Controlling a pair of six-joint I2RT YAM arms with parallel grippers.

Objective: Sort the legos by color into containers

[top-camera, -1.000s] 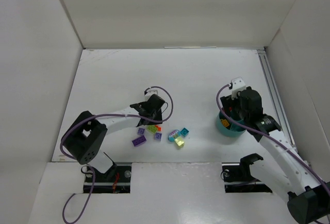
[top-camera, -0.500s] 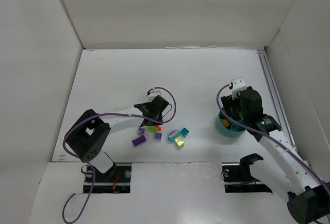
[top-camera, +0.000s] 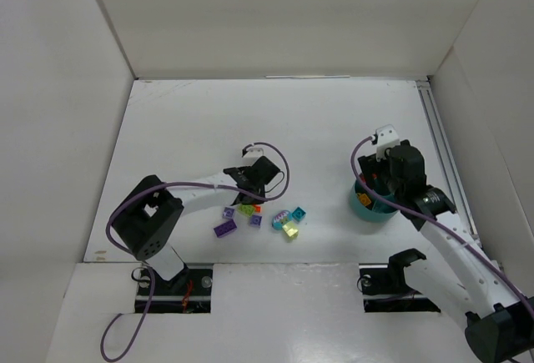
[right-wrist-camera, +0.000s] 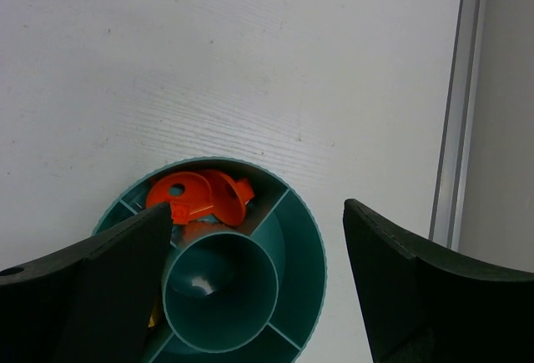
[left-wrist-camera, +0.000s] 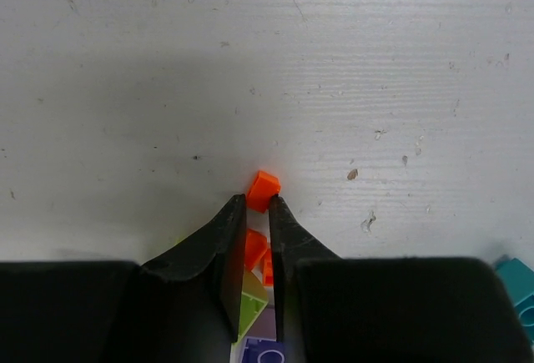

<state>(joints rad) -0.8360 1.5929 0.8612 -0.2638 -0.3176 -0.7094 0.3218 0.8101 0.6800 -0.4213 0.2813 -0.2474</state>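
On the white table [left-wrist-camera: 375, 63] stood the teal bowl [right-wrist-camera: 304, 246], orange pieces [right-wrist-camera: 196, 200] in one wedge, the right gripper [right-wrist-camera: 256, 206] spread and empty above it. The left gripper [left-wrist-camera: 254, 203] pinched an orange lego [left-wrist-camera: 263, 188] at its tips on the tabletop. Light, hard and slick, it seemed best squeezed across flat sides.

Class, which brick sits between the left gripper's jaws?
The orange brick, at the left gripper's jaw tips; the purple brick and teal brick lie well clear.

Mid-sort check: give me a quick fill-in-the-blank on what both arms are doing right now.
The left gripper has its jaws on a brick coloured ____.
The right gripper hangs over the bowl with jaws ____.
The pieces in one bowl compartment, seen by the right wrist, are ____.
Missing words: orange; open; orange.
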